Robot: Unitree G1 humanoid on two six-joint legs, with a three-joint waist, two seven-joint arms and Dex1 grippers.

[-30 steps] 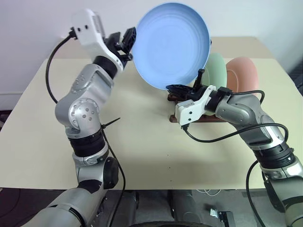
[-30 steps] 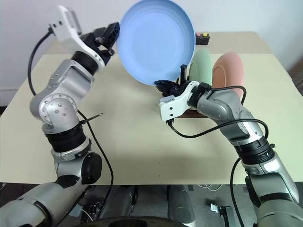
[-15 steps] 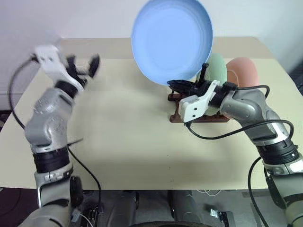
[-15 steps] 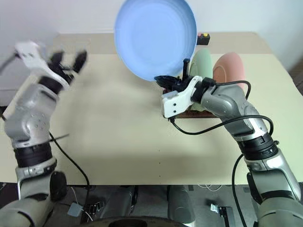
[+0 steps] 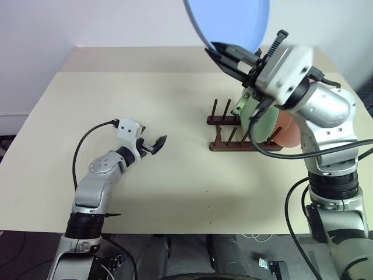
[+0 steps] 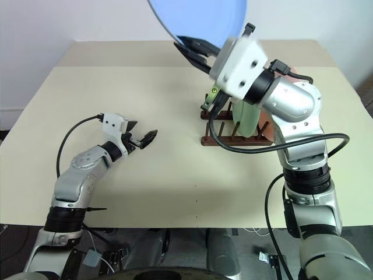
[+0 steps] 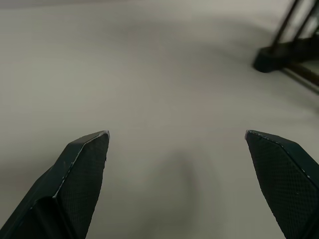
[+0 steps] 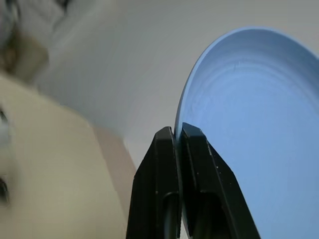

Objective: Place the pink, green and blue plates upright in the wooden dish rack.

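Observation:
My right gripper [image 5: 224, 52] is shut on the lower rim of the light blue plate [image 5: 233, 20] and holds it high above the table, up and to the left of the rack. In the right wrist view the fingertips [image 8: 177, 130] pinch the plate's edge [image 8: 254, 124]. The dark wooden dish rack [image 5: 233, 137] stands at the middle right. The green plate [image 5: 259, 119] and the pink plate [image 5: 285, 131] stand upright in it, partly behind my right arm. My left gripper [image 5: 154, 144] hovers low over the table, left of the rack, open and holding nothing [image 7: 177, 134].
The beige table [image 5: 175, 99] spreads bare between my left gripper and the rack. The rack's left-hand pegs [image 6: 213, 116] stand free of plates, and one corner of the rack [image 7: 284, 52] shows ahead of my left gripper. A white wall runs behind the table.
My left gripper let go of the blue plate, opened and dropped low over the table. My right arm rose and rolled its wrist, lifting the blue plate higher.

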